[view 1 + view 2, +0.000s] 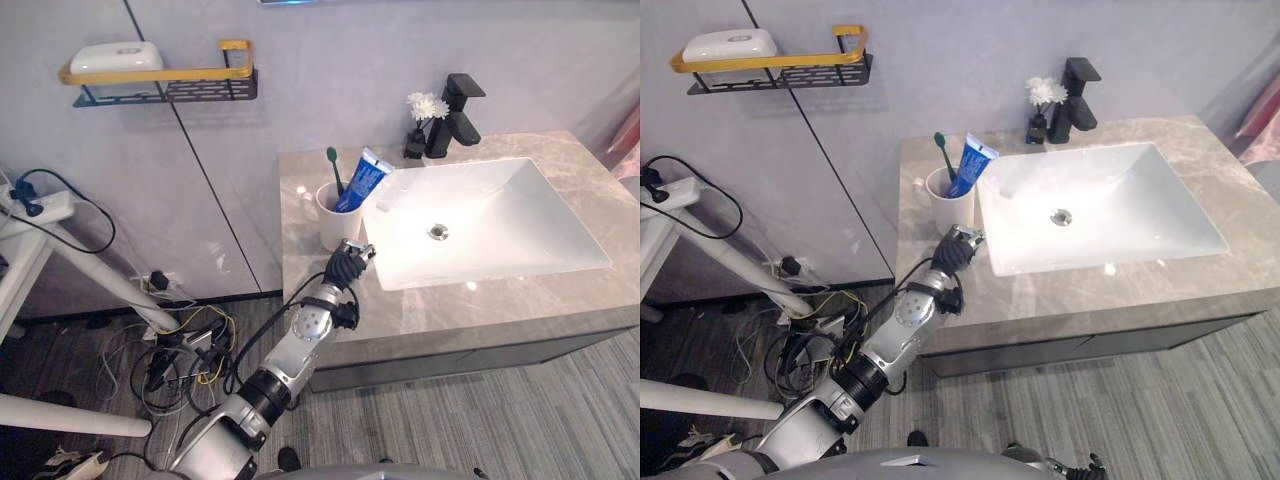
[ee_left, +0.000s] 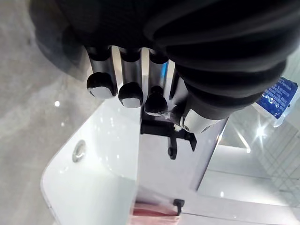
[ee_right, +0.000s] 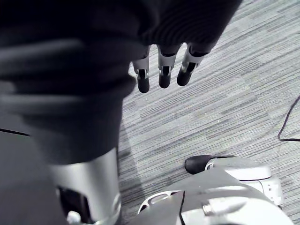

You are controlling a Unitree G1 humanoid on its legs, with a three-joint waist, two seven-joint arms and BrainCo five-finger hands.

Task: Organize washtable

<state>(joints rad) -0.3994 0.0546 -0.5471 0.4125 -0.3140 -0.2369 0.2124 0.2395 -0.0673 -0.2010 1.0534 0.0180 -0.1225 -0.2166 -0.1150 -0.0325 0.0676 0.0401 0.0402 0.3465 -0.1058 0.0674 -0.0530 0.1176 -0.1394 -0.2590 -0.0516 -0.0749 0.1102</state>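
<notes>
1. The left robot hand (image 1: 347, 263) is positioned on or low over the grey marble worktop (image 1: 560, 295); contact cannot be determined.
2. This robot hand is located just in front of the white cup (image 1: 336, 215) and near the left rim of the white sink (image 1: 520, 230).
3. In the left wrist view, its fingers (image 2: 131, 91) are seen relaxed and uncurled, and nothing is held.
4. A green toothbrush (image 1: 334, 168) and a blue toothpaste tube (image 1: 362, 180) are stood in the cup, with the tube tilted toward the sink.
5. A black faucet (image 1: 457, 115) is mounted behind the sink, with a small vase of white flowers (image 1: 424, 120) just beside it.
6. A white box (image 1: 116, 57) is placed on the gold-railed wall shelf (image 1: 160, 85), well apart from the worktop.
7. The right robot hand (image 3: 164, 63) is hung over the grey floor (image 3: 225, 93), with its fingers straight and empty.
</notes>
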